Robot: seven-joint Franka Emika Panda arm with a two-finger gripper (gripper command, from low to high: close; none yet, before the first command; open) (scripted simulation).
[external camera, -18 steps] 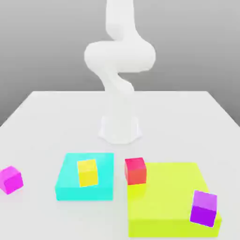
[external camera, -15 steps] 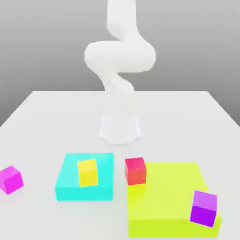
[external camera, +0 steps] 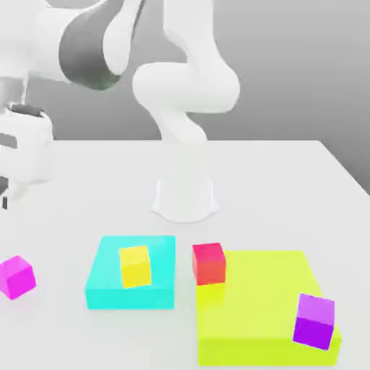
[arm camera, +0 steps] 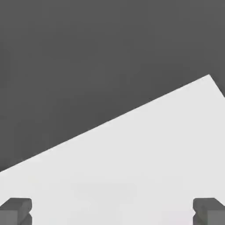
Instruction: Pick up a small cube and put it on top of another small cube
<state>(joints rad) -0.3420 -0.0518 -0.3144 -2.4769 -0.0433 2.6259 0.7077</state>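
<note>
In the exterior view the gripper (external camera: 6, 196) hangs above the glossy pink cube (external camera: 16, 277), which sits on the matte white table (external camera: 289, 188), well clear of the flat cyan slab (external camera: 108, 285). In the hand view its blocky grey fingers (arm camera: 16, 210) stand wide apart, holding nothing.

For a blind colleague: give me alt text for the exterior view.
A white robot arm reaches toward the view's left, above a magenta cube on a white table. Nearby: a yellow cube on a cyan block, a red cube, a purple cube.

no readable text, labels or numbers
</note>
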